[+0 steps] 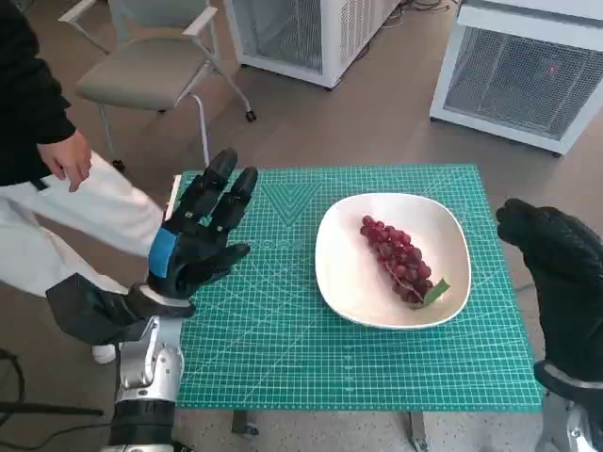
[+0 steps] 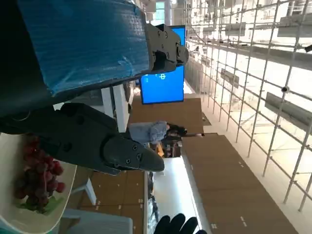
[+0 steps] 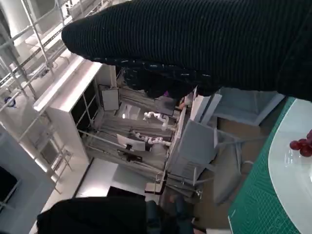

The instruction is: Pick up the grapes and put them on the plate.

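A bunch of red grapes (image 1: pixel 398 260) with a green leaf lies on the white plate (image 1: pixel 349 273), which sits on the right half of the green mat. The left wrist view also shows the grapes (image 2: pixel 36 175) on the plate (image 2: pixel 29 214). My left hand (image 1: pixel 200 231) hovers over the mat's left side with its fingers spread and nothing in it. At the table's right edge, clear of the plate, my gloved right hand (image 1: pixel 556 254) is raised and holds nothing. The right wrist view catches a few grapes (image 3: pixel 303 145) inside the plate's rim (image 3: pixel 287 180).
The green cutting mat (image 1: pixel 283 339) covers the small table. A person in a black top and white trousers (image 1: pixel 57 179) stands close at the left. A grey chair (image 1: pixel 151 66) and white cabinets (image 1: pixel 518 66) stand beyond the table.
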Action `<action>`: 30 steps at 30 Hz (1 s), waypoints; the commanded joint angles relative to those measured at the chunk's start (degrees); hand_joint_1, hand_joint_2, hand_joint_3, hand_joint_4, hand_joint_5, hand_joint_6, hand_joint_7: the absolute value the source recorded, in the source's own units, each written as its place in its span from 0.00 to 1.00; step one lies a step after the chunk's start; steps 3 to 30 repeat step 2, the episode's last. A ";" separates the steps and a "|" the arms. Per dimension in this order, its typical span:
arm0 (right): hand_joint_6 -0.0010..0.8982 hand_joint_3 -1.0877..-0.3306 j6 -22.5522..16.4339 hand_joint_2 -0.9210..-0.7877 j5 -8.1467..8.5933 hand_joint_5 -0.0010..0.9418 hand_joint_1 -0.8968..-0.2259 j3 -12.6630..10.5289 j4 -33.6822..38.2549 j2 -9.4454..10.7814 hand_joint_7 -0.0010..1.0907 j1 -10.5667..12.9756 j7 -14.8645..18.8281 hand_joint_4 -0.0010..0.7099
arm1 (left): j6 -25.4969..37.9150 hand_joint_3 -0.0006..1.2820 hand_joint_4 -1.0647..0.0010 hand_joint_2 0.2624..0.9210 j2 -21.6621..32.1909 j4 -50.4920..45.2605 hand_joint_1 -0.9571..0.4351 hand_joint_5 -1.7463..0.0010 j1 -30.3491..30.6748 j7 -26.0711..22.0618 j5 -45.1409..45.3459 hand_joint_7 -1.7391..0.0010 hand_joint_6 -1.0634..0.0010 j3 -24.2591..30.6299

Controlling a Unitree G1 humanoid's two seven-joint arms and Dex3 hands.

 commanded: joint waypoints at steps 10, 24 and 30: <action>0.00 0.53 0.46 0.00 -0.70 0.02 0.43 0.42 0.59 -0.31 0.64 0.26 0.61 0.51 | 0.26 0.04 0.85 1.00 -0.02 -1.84 0.40 1.00 1.25 0.00 0.57 1.00 0.79 -0.59; 0.00 0.53 0.46 0.00 -0.70 0.02 0.43 0.42 0.59 -0.31 0.64 0.26 0.61 0.51 | 0.26 0.04 0.85 1.00 -0.02 -1.84 0.40 1.00 1.25 0.00 0.57 1.00 0.79 -0.59; 0.00 0.53 0.46 0.00 -0.70 0.02 0.43 0.42 0.59 -0.31 0.64 0.26 0.61 0.51 | 0.26 0.04 0.85 1.00 -0.02 -1.84 0.40 1.00 1.25 0.00 0.57 1.00 0.79 -0.59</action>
